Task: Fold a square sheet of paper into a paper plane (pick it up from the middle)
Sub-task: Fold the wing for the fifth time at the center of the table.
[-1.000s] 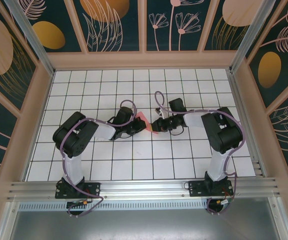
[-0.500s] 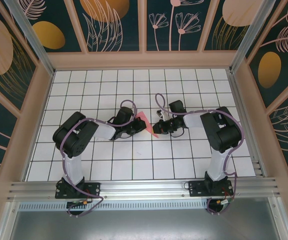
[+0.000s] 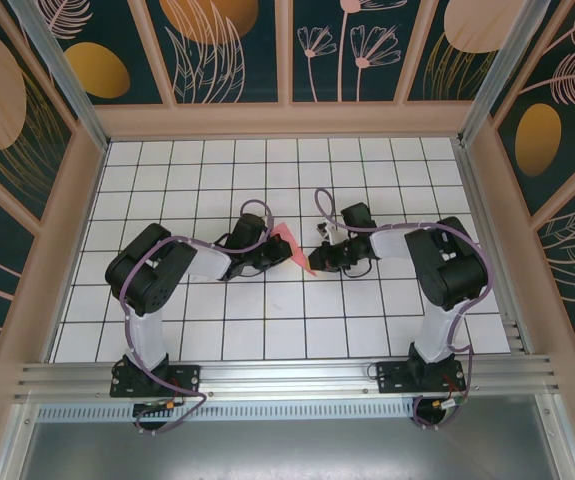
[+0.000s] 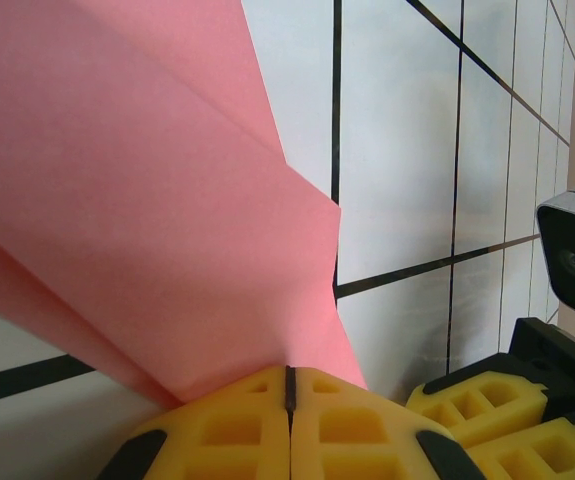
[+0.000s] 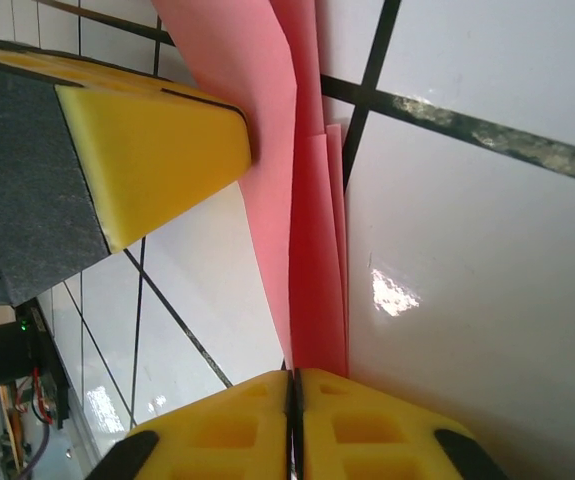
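From above, the folded paper [image 3: 289, 240] is seen midway across the desk [image 3: 167, 170], held between the left claw [image 3: 281, 255] and right claw [image 3: 314, 262]. Left wrist: the left claw [image 4: 289, 385] is clamped on its layered edge. Right wrist: the right claw [image 5: 292, 385] is pinched on its narrow end. Several folds are made; folding is judged unfinished.

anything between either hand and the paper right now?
Nothing visible. The left hand and the right hand are each shut directly on the folded paper, which comes straight out from between their pads.
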You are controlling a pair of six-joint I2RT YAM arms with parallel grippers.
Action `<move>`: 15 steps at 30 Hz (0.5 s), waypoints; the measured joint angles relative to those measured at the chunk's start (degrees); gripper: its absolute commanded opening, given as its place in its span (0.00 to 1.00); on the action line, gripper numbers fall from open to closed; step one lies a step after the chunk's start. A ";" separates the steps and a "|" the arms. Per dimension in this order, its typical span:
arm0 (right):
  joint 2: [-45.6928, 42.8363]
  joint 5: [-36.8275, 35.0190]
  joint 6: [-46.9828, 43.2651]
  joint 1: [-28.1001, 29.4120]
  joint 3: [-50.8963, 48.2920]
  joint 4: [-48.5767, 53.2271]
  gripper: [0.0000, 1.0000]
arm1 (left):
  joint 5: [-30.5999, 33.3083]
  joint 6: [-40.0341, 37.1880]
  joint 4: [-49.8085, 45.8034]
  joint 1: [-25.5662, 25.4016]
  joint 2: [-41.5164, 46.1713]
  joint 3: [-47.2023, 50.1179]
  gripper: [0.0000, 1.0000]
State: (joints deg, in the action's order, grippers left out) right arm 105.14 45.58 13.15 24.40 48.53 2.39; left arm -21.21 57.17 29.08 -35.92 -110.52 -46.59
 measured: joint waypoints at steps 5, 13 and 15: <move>0.00 -0.11 0.35 0.00 -0.70 -0.50 0.06 | 0.00 0.00 0.00 0.00 0.00 0.02 0.08; -0.02 -0.74 0.35 0.13 -0.98 -0.63 0.10 | 0.17 0.00 -0.24 -0.02 0.00 -0.09 0.07; -0.35 -0.85 0.33 0.24 -0.96 -0.48 0.12 | 0.24 0.00 -0.70 -0.04 0.00 -0.31 0.07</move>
State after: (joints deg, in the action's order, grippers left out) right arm 104.79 44.73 13.47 24.64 47.57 1.91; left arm -20.97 57.17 28.38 -35.97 -110.52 -46.89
